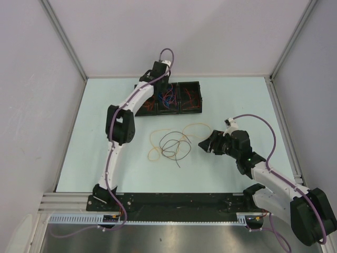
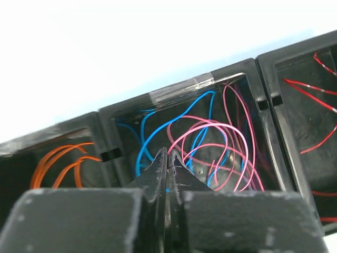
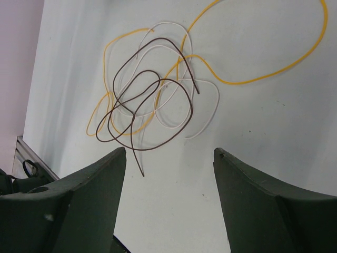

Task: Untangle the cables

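Our left hand (image 2: 167,158) hovered over the middle compartment of the black tray (image 1: 200,96), fingers pressed together. Our right hand (image 1: 204,144), spread wide, faced the tangled cables (image 1: 171,143) lying on the desk (image 1: 242,105) near that tray.

Table (image 1: 237,105): pale, flat top, walled on three sides. Black tray (image 1: 201,98) sits on it at the far side, three compartments in a row, long side parallel to the back wall.

On the near side of the tray, apart from it, a loose tangle of cables (image 1: 174,143) lies straight on the tabletop:
- yellow cable (image 3: 247,82), widest loops, reaching furthest out from the tangle
- dark cable (image 3: 187,103), several overlapping curls, one free end trailing away from the tray
- white cable (image 3: 217,100), threaded through both
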You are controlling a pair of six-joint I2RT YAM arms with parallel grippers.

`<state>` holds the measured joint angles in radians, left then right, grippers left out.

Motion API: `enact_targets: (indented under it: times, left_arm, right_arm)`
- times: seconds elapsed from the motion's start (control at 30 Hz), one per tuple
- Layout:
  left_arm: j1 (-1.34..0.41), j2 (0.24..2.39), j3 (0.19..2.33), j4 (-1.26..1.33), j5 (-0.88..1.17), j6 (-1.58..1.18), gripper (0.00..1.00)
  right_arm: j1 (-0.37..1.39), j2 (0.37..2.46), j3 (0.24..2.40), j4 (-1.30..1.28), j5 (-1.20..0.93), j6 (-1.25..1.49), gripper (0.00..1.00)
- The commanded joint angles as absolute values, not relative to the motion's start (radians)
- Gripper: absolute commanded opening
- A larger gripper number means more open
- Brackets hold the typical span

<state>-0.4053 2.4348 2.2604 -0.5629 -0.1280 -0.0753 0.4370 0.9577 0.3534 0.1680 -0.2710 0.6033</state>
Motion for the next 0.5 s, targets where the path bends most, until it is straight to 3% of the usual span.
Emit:
enact_targets:
  times: [0.0, 0.03, 0.07, 0.17, 0.33, 0.47]
  left_arm:
    - [-0.411, 2.477, 2.313, -0.574, -0.124, -0.195, 0.09]
    - [-0.411, 2.477, 2.312, -0.574, -0.115, -0.198, 0.12]
    - [-0.411, 2.477, 2.306, -0.580, -0.118, -0.196, 0.24]
    - [-0.413, 2.462, 2.293, -0.600, -0.130, -0.201, 0.43]
    - [-0.413, 2.384, 2.276, -0.612, -0.155, -0.193, 0.59]
    - [-0.413, 2.335, 2.324, -0.646, -0.167, -0.190, 0.65]
  right_arm:
    - [0.433, 0.959, 0.351, 0.209, -0.278, 0.612, 0.72]
    - [0.431, 0.957, 0.353, 0.210, -0.278, 0.614, 0.72]
    - [0.431, 0.959, 0.353, 0.209, -0.278, 0.614, 0.72]
    - [0.431, 0.959, 0.351, 0.209, -0.279, 0.614, 0.72]
    - [0.431, 0.956, 0.353, 0.209, -0.281, 0.614, 0.72]
    - [0.431, 0.953, 0.351, 0.207, -0.279, 0.614, 0.72]
